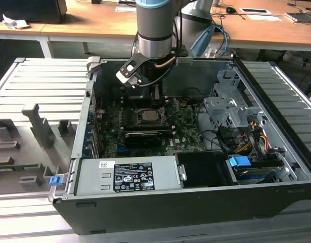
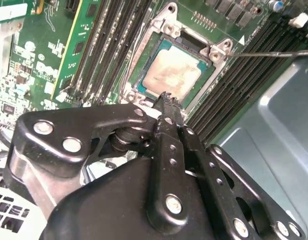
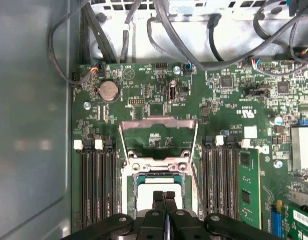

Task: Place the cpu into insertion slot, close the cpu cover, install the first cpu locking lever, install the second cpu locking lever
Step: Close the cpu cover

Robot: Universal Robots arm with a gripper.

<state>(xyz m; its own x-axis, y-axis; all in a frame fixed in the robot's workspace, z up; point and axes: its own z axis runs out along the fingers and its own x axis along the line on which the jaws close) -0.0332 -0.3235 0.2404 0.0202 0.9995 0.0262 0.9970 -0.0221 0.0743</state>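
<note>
Near the exterior view's centre, the gripper [image 2: 166,100], closed and empty, hovers over the cpu [image 2: 174,72] in the insertion slot [image 2: 145,50]. With the cpu cover [image 3: 159,123] open, a push could likely tilt the chip.

All-black gripper [image 3: 165,195], silver screw heads dotted on its links. Just past the fingertips [image 2: 166,106]: cpu [image 2: 171,72] w/ pale silvery-grey top, blotchy, teal-green edge. Silver rim on insertion slot [image 2: 169,26]. Beyond that, cpu cover [image 3: 159,121] silver-grey, green showing thru its window. Motherboard [image 3: 159,85] green w/ fine pale traces. Mem slots [image 3: 93,185] either side of fingers black, w/ white clips [image 3: 78,145]. Case wall [image 3: 28,125] dull blue-grey.
</note>
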